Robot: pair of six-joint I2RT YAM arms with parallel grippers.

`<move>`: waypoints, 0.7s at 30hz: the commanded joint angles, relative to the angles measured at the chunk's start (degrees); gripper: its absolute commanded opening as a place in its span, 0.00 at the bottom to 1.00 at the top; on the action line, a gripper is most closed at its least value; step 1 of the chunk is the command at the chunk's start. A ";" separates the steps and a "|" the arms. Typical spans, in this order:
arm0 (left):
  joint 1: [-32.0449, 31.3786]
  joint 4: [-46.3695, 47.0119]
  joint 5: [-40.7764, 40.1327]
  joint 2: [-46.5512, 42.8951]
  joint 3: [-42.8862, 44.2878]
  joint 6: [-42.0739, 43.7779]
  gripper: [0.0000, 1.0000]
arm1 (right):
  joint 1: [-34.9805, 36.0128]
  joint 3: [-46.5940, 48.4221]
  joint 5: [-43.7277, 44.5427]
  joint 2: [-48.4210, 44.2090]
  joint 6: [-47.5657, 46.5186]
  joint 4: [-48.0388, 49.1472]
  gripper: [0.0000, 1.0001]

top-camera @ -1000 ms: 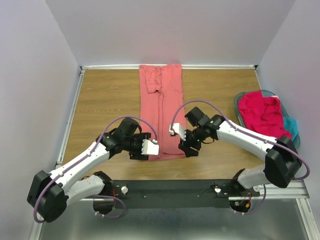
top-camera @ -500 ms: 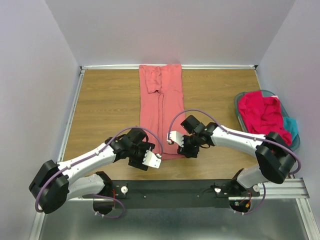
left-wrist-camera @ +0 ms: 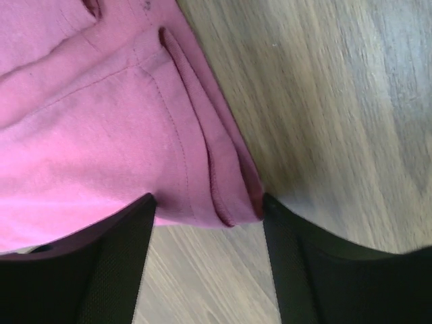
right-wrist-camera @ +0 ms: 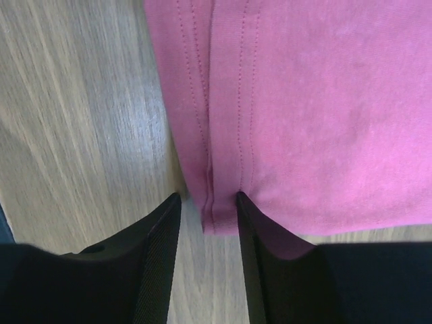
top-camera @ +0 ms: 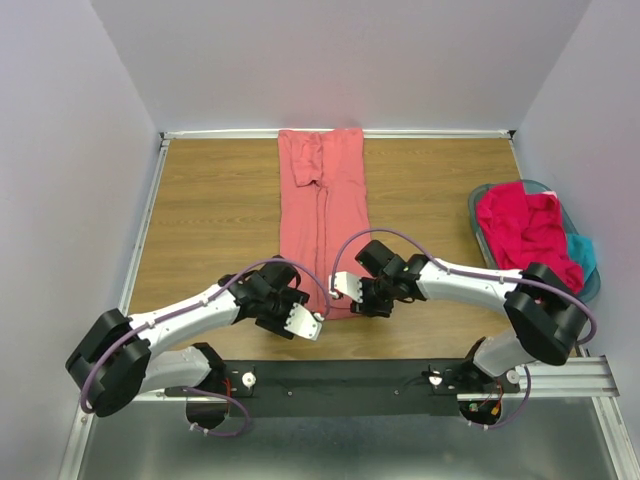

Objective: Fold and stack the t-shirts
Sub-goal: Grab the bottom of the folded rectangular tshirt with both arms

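The salmon-pink t-shirt [top-camera: 325, 200] lies on the wooden table as a long narrow strip, folded lengthwise, running from the far edge toward me. My left gripper [top-camera: 310, 325] is at its near left corner. In the left wrist view the open left gripper [left-wrist-camera: 206, 202] straddles that hem corner [left-wrist-camera: 223, 196], and the cloth is not pinched. My right gripper [top-camera: 347, 287] is at the near right corner. In the right wrist view the right gripper [right-wrist-camera: 206, 197] stands narrowly open around the stitched hem edge [right-wrist-camera: 219, 202], with a gap at its left finger [right-wrist-camera: 158, 250].
A round teal basket [top-camera: 476, 205] at the right table edge holds a crumpled magenta-red t-shirt [top-camera: 525, 230] and a teal one [top-camera: 583, 250]. Bare wood [top-camera: 210, 210] lies left of the strip. Walls close in the far and side edges.
Both grippers have come down and inward to the near hem corners of the pink shirt. The right gripper's jaws have narrowed around the hem; the left stays wide.
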 commanded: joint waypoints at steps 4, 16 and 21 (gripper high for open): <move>-0.36 0.72 -1.29 2.47 -0.92 2.13 0.46 | 0.47 -4.39 3.38 2.36 -0.96 2.00 0.34; -0.36 -4.81 1.96 -8.24 0.92 1.43 0.00 | 5.22 -2.11 1.46 -7.66 5.18 -5.81 0.00; -0.28 -9.99 4.95 -11.15 5.49 0.73 0.00 | 5.39 0.79 1.01 -8.28 6.86 -8.45 0.01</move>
